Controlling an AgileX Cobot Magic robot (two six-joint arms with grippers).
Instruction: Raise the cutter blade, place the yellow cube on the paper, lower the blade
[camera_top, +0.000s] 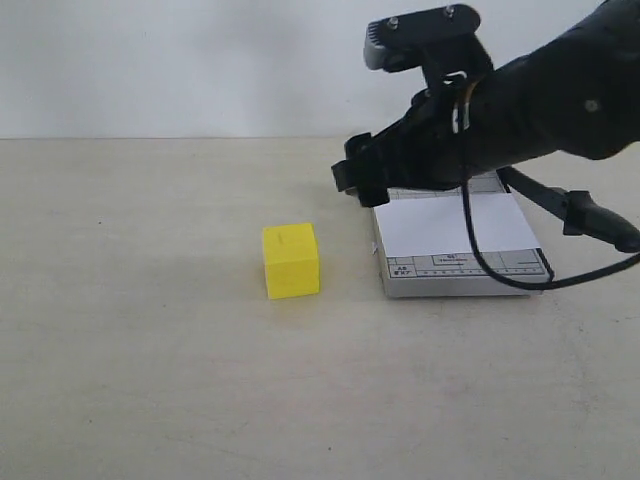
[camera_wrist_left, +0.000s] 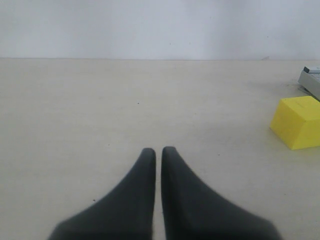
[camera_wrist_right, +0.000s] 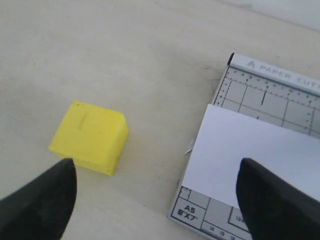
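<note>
My right gripper (camera_wrist_right: 156, 165) is spread wide with nothing between its fingers (camera_wrist_right: 40, 205). Ahead of them the grey trimmer base (camera_wrist_right: 270, 92) sits flat on the table (camera_top: 130, 350), in front of one finger, with the white paper (camera_wrist_right: 250, 155) lying on it and reaching nearly to that fingertip. The yellow cube (camera_wrist_right: 90, 142) rests on the bare table just ahead of the other finger, apart from the base and off the paper. My left gripper (camera_wrist_left: 158, 150) has its fingers all but pressed together, empty, with the cube well off to one side of them. The cutter blade (camera_top: 600, 220) juts out on the side of the base away from the right fingers; my right arm (camera_top: 540, 100) hides its hinge end, so I cannot tell how far it is lifted. A black cable (camera_top: 466, 200) hangs from that arm across the paper.
</note>
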